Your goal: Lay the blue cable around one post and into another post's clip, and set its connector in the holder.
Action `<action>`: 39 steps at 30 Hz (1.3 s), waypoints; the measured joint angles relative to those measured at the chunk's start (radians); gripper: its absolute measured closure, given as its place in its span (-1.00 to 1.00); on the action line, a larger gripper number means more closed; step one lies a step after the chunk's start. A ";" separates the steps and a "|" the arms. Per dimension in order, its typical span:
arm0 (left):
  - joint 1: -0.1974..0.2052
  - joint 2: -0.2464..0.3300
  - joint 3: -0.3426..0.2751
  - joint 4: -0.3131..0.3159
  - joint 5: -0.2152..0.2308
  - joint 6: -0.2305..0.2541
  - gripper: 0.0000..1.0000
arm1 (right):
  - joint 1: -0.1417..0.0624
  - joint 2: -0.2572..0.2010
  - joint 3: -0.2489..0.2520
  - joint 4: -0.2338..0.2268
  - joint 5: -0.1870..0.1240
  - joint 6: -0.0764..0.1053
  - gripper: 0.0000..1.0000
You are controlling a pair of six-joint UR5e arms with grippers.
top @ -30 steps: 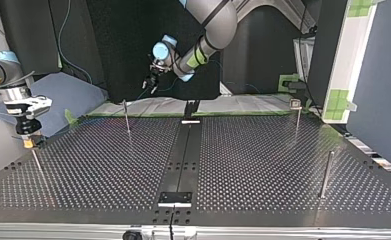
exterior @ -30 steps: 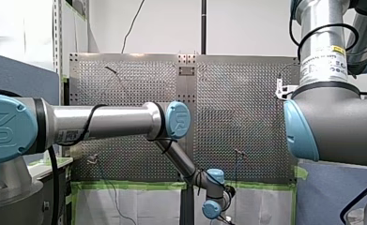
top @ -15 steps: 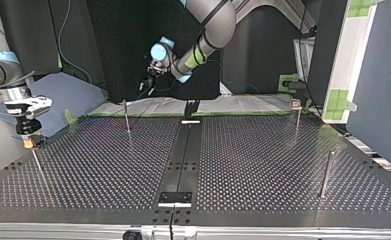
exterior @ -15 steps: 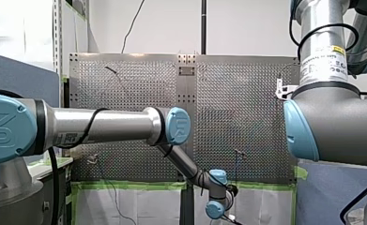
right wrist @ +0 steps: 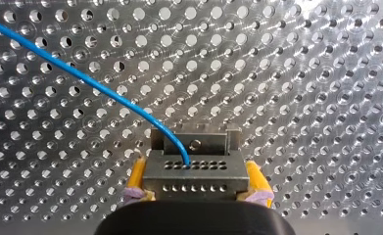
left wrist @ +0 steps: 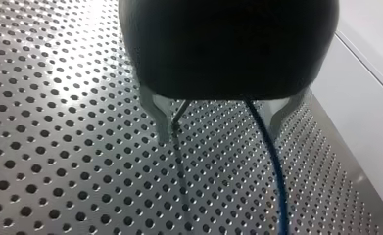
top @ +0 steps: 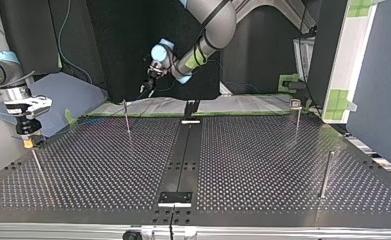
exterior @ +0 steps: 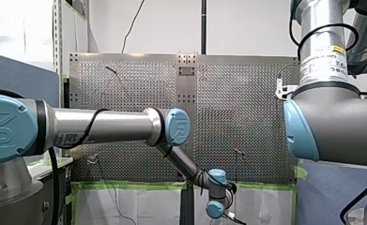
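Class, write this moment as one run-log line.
left gripper: open, cable between fingers | right gripper: shut on connector | cable: plugged into connector

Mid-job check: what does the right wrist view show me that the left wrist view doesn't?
Only the right wrist view: the blue cable ending in the grey connector, which is clamped between my right gripper's yellow pads.

Only the left wrist view: my left gripper's metal fingers spread apart with the cable running between them, and a white panel beside the perforated table.

Both: the blue cable over the perforated table.
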 joint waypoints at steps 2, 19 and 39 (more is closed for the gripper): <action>0.002 0.001 -0.014 0.015 -0.001 0.003 -0.03 | 0.000 0.000 0.000 0.000 0.000 0.000 1.00; 0.011 0.025 -0.085 0.130 0.026 -0.002 0.76 | 0.000 0.000 0.000 0.000 0.000 0.000 1.00; 0.012 0.030 -0.107 0.180 0.044 0.015 1.00 | 0.000 0.000 0.000 0.000 0.000 0.000 1.00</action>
